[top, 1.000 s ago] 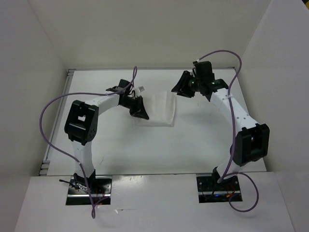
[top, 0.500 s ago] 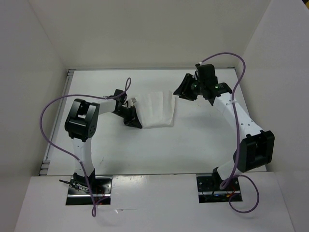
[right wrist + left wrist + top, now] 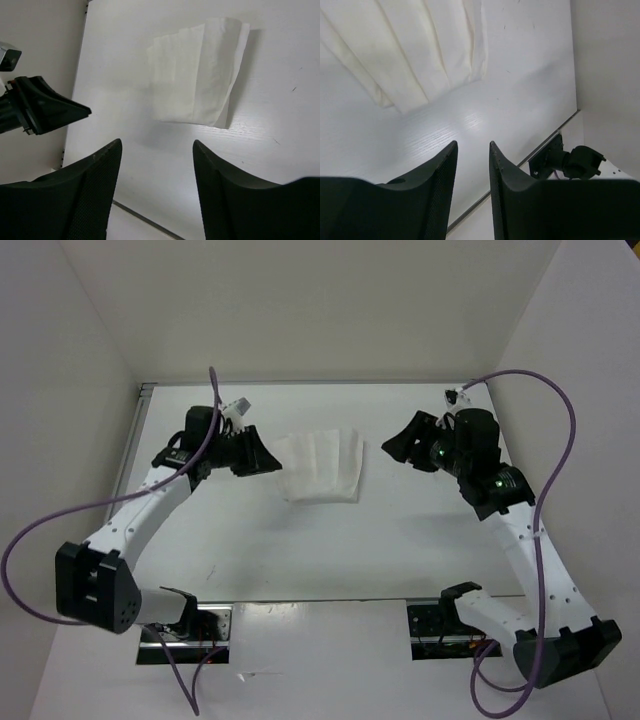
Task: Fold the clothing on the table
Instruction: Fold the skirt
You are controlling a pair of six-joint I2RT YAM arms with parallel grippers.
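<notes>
Plain white clothing (image 3: 322, 467) on white table (image 3: 330, 550), black left pincer (image 3: 263, 456), black right pincer (image 3: 400, 448), purple cables (image 3: 574, 430).

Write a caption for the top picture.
Thin white folded fabric garment on plain white table, left gripper and right gripper open beside it.

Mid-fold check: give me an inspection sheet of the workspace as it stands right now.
Surface: white matte table, a few faint specks.
Job's things: clothing lies flat in folded layers toward the far side; neither gripper touches it.
Clutter: nothing seen.
Grippers: left gripper off the clothing's left edge, jaws apart, empty; right gripper off its right edge, jaws wide, empty.
Cables: a purple cable loops off each arm, away from the clothing.
Surroundings: plain white walls on three sides.
</notes>
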